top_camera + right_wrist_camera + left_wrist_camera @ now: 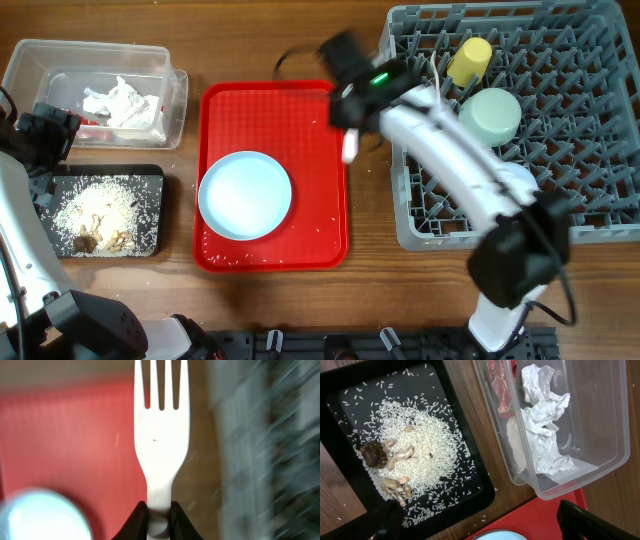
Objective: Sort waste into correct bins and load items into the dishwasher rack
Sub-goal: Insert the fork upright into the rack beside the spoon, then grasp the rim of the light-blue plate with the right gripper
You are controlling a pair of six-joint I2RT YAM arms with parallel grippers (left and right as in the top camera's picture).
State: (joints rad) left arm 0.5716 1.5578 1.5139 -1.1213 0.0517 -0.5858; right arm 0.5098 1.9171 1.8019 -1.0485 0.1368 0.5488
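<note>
My right gripper (350,122) (160,515) is shut on the handle of a white plastic fork (349,148) (161,425), tines pointing away, held over the gap between the red tray and the grey dishwasher rack (520,190). A yellow cup (470,60) and a pale-green bowl (490,114) sit in the rack. The light-blue plate (245,194) lies on the red tray. My left gripper (45,132) (485,530) hangs open over the far left corner of the black tray (470,450), which holds rice and brown scraps (395,460). The clear tub (600,435) holds white napkins (540,425) and a red wrapper (501,387).
The red serving tray (320,200) lies between the bins and the rack, with a few rice grains scattered on it. A dark cable loop (290,60) hangs from the right gripper. The right arm stretches diagonally across the rack's left side.
</note>
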